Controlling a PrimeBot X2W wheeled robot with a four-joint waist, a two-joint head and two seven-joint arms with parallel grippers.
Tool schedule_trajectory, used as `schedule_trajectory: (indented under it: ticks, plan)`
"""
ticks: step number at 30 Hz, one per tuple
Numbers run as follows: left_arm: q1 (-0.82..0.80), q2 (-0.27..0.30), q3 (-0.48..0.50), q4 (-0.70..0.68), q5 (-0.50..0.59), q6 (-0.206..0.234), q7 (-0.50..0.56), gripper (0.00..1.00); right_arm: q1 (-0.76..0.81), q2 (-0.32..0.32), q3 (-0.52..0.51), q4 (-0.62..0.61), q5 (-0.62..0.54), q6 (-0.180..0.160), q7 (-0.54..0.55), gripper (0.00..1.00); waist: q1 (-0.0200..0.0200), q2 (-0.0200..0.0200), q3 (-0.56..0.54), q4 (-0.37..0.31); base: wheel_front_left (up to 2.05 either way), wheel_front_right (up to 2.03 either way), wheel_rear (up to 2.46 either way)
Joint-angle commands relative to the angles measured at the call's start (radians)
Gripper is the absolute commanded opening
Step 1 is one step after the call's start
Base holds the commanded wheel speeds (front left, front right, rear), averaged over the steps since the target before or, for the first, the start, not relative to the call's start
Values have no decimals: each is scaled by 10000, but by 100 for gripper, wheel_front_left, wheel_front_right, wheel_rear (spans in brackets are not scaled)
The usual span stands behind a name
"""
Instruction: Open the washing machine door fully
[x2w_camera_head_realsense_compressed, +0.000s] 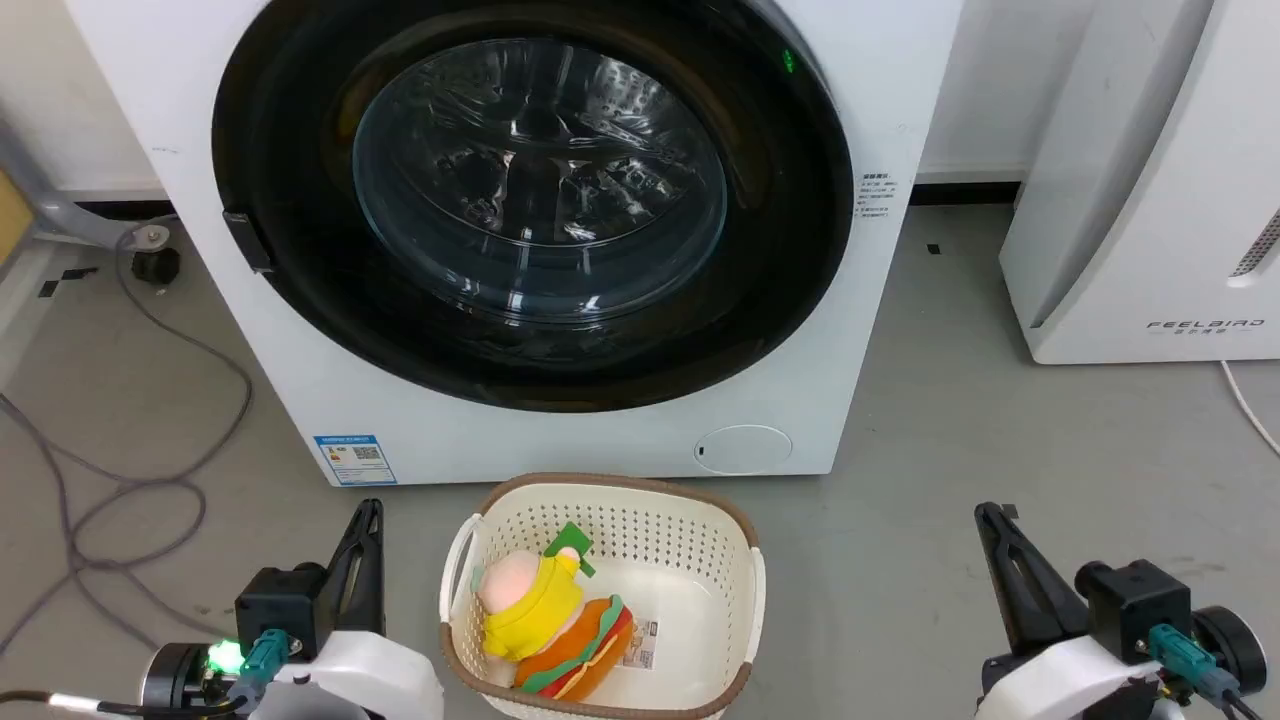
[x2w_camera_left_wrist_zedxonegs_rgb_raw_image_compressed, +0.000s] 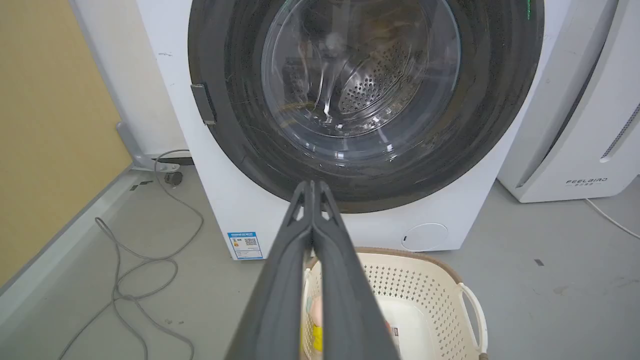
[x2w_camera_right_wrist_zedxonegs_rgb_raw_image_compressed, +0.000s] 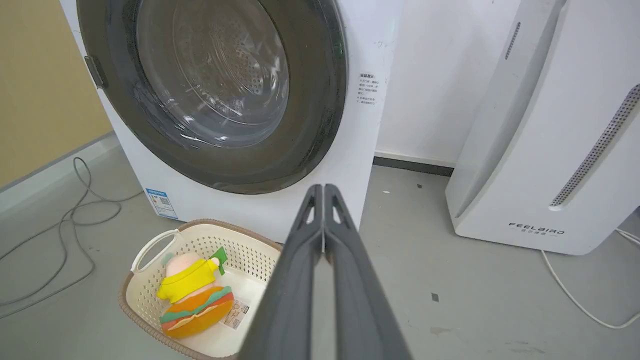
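The washing machine door (x2w_camera_head_realsense_compressed: 530, 200) sits shut flat against the white machine (x2w_camera_head_realsense_compressed: 450, 440) straight ahead of me. It has a wide glossy black rim and a clear glass bowl in the centre, w/ the steel drum (x2w_camera_left_wrist_zedxonegs_rgb_raw_image_compressed: 380, 85) visible through it. A small dark tab (x2w_camera_head_realsense_compressed: 247, 240) sits on the rim's left edge; a tiny green light (x2w_camera_head_realsense_compressed: 788, 60) glows at its upper right.

My L gripper (x2w_camera_head_realsense_compressed: 372, 510) hangs at lower left of the head view, fingers pointing up toward the machine, well apart from the door. In the left wrist view its fingers (x2w_camera_left_wrist_zedxonegs_rgb_raw_image_compressed: 285, 280) are pressed together tip to tip w/ nothing btw them. My R gripper (x2w_camera_head_realsense_compressed: 985, 512) is at lower right in the same pose; its fingers (x2w_camera_right_wrist_zedxonegs_rgb_raw_image_compressed: 350, 290) are likewise clenched together, empty.

Btw the two grippers, on the grey floor (x2w_camera_head_realsense_compressed: 950, 420) just in front of the machine, stands a cream perforated basket (x2w_camera_head_realsense_compressed: 650, 530) w/ a brown rim. Inside lie a burger plush (x2w_camera_head_realsense_compressed: 575, 655) and a pink plush in a yellow top (x2w_camera_head_realsense_compressed: 530, 600), touching. Grey cables (x2w_camera_head_realsense_compressed: 130, 490) loop over the floor on my left. A white appliance (x2w_camera_head_realsense_compressed: 1130, 200) marked FEELBIRD stands to the machine's right, apart from it.
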Motion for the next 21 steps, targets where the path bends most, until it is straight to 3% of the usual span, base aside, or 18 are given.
schedule_trajectory:
  ticks: [1, 21]
  plan:
    - [-79, -58, -34, -75, 103, 57, 59, 0, -175, 17, -22, -82, -44, 5, 42, 0, -1, 0, 0, 5, 0, 0, 0]
    - [-95, -204, -56, -340, 446, 85, 466, 0, -246, 20, -30, -244, -53, 6, 452, 0, -1, 0, -3, 66, 0, 0, 0]
